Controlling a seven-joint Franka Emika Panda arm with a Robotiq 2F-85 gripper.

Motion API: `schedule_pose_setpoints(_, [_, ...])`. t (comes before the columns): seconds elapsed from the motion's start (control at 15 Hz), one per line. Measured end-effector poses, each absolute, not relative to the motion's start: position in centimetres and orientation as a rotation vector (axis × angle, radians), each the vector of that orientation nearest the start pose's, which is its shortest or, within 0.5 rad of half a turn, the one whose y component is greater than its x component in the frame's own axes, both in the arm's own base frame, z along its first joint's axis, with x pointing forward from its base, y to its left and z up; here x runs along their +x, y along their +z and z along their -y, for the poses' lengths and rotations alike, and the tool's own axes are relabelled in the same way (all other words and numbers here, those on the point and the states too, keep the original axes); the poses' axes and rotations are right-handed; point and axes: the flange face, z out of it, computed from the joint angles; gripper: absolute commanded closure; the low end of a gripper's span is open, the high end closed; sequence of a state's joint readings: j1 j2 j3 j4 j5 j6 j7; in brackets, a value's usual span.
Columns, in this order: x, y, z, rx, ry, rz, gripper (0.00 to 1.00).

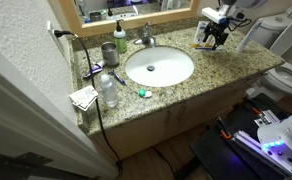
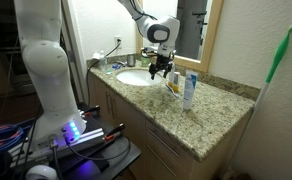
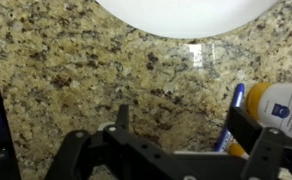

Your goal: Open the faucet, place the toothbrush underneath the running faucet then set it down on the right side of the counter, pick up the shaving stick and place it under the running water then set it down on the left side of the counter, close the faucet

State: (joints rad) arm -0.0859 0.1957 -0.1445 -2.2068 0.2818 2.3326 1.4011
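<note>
My gripper [image 1: 214, 38] [image 2: 161, 70] hovers low over the right side of the speckled granite counter [image 1: 218, 66] [image 3: 76, 70], just beyond the oval white basin [image 1: 159, 67]. In the wrist view the gripper [image 3: 184, 128] is open, its fingers wide apart over bare granite. The thin blue toothbrush [image 3: 235, 110] lies on the counter just inside the right finger, partly hidden by it and not gripped. The chrome faucet [image 1: 146, 37] stands behind the basin; I cannot tell whether water runs. A small bluish item [image 1: 93, 70] lies at the counter's left; I cannot tell if it is the shaving stick.
A white tube with an orange cap [image 3: 282, 106] [image 2: 189, 90] stands right beside the toothbrush. On the counter's left are a metal cup [image 1: 108, 52], a dispenser bottle [image 1: 120, 36], a clear bottle [image 1: 109, 90] and paper [image 1: 83, 97]. A toilet [image 1: 286, 76] stands past the counter's right end.
</note>
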Motion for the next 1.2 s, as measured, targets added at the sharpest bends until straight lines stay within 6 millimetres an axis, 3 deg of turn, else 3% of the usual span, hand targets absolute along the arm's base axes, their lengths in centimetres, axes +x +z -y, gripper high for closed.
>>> schedule_pose_setpoints(0.67, [53.7,24.2,13.5,-1.745,0.079,-2.446,0.0])
schedule_pose_setpoints(1.0, [53.7,23.0,13.9,-1.725,0.058,-2.459,0.0])
schedule_pose_setpoints(1.07, [53.7,22.9,13.9,-1.725,0.058,-2.46,0.06])
schedule_pose_setpoints(1.13, [53.7,22.8,13.9,-1.727,0.06,-2.461,0.26])
schedule_pose_setpoints(1.2, [53.7,22.7,13.8,-1.729,0.062,-2.461,0.34])
